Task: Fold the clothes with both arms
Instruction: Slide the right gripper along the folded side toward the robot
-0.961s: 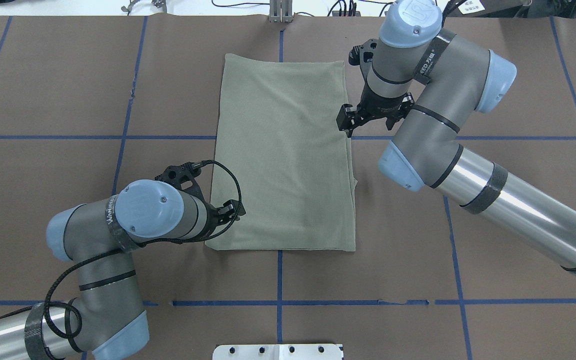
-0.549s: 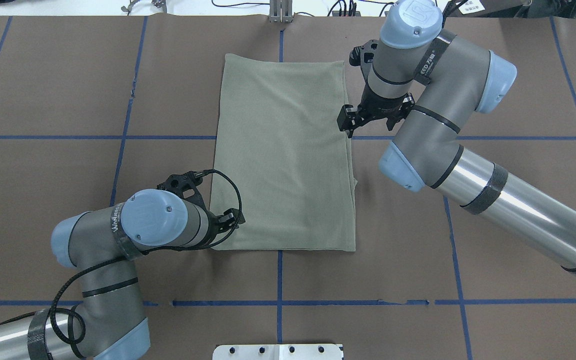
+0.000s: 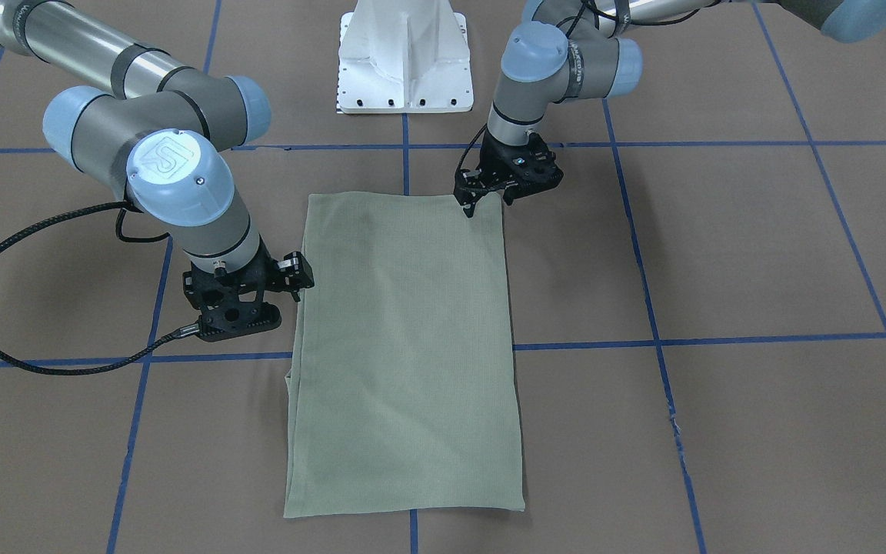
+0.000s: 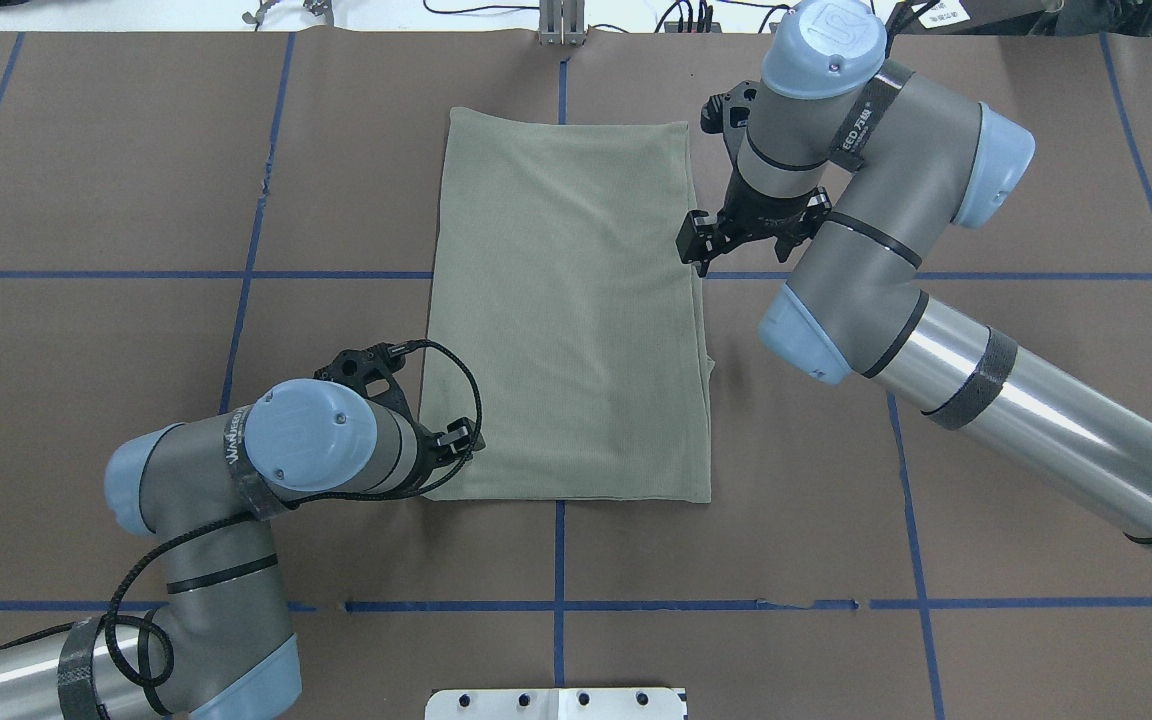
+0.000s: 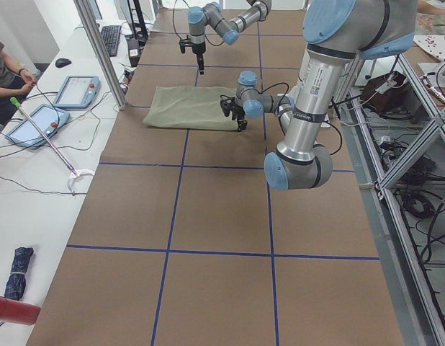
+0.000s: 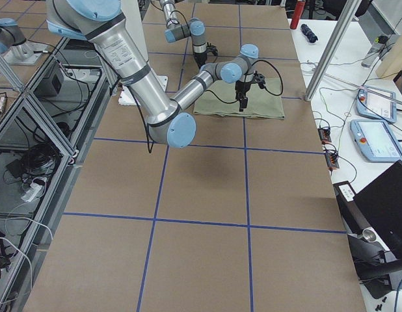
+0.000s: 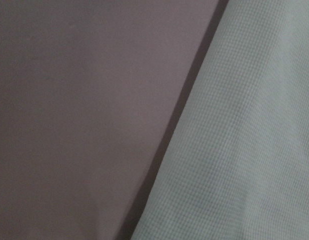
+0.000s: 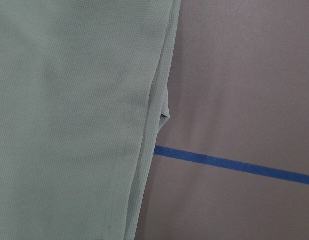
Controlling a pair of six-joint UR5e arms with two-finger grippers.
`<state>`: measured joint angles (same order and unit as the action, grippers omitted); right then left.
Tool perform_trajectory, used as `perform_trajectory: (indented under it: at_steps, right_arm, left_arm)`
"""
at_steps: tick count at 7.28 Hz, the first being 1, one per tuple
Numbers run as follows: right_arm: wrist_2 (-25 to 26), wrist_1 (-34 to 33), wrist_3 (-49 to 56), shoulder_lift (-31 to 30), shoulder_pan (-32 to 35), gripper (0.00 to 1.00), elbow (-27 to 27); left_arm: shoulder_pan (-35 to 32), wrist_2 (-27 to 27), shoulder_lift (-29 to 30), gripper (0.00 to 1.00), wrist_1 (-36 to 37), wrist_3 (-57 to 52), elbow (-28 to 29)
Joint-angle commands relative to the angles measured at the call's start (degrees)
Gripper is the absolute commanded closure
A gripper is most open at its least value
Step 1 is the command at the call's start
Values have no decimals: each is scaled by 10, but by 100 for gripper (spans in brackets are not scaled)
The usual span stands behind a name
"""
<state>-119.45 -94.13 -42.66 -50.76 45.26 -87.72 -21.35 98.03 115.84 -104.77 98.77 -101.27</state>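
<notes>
The olive-green shirt (image 4: pixel 566 310) lies folded into a long flat rectangle in the middle of the table; its logo, tag and label are hidden. My left gripper (image 4: pixel 441 448) is low at the shirt's near left corner. In the front view (image 3: pixel 487 204) its two fingers point down, apart, over that corner. My right gripper (image 4: pixel 721 240) hovers over the shirt's right edge, about a third of the way from the far end. Its fingers are open. Both wrist views show only shirt (image 7: pixel 244 140) (image 8: pixel 69 115) and table.
Brown paper with blue tape lines (image 4: pixel 556 605) covers the table. The white pedestal base (image 3: pixel 404 58) stands at the robot's side. Stacked fabric layers show along the shirt's right edge (image 8: pixel 159 115). An operator sits beside the table's far side (image 5: pixel 10 68).
My left arm has moved toward the robot along the shirt's left edge and settled at the near left corner. My right arm has barely moved. The shirt has not shifted.
</notes>
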Motion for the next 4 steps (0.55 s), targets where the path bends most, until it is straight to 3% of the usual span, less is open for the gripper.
perform_trajectory:
  at_steps: [1, 4]
  right_arm:
    - [1, 0, 1, -2, 0, 0, 0]
    - [2, 0, 3, -3, 1, 0, 1]
  left_arm:
    - [1, -3, 1, 41, -1, -2, 0]
    - [1, -5, 2, 74, -3, -4, -2]
